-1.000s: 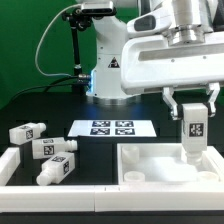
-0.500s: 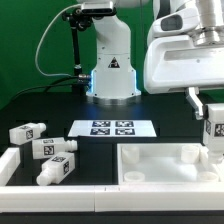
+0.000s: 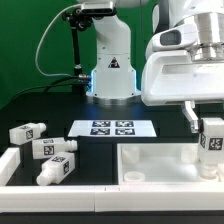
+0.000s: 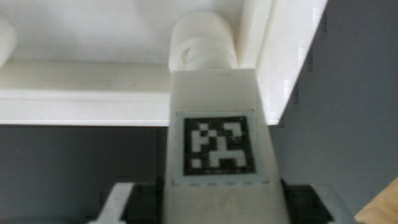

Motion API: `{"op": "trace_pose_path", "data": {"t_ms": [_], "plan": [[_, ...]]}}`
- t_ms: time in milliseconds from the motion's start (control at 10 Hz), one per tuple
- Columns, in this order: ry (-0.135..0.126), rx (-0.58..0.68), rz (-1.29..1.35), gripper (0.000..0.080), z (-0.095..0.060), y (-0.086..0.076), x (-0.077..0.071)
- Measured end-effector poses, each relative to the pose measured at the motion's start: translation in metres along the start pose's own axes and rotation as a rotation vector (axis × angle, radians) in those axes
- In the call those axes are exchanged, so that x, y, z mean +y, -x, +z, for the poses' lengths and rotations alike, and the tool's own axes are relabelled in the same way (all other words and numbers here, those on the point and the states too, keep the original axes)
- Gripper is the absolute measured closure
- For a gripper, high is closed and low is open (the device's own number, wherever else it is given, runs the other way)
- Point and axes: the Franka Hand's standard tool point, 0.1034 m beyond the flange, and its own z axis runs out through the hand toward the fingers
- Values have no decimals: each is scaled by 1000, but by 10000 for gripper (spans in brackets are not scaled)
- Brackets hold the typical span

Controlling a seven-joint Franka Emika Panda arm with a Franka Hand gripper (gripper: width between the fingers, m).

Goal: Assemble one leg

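My tool (image 3: 209, 130) grips one leg (image 3: 212, 148) upright at the white panel's (image 3: 155, 149) near corner, on the exterior view's right. Three spare legs (image 3: 55, 148) lie beside the panel's opposite side.

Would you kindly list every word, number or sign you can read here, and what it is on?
No words or numbers are legible.
Dark triangle sign on the robot base: too small to read.
Square tags on the held leg and the marker board: patterns, no text.
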Motion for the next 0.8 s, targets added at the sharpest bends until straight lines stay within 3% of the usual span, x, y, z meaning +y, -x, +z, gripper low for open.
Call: {"op": "trace_pose_path", "data": {"t_ms": [800], "plan": [[10,5,-1,512,11,6,5]]}}
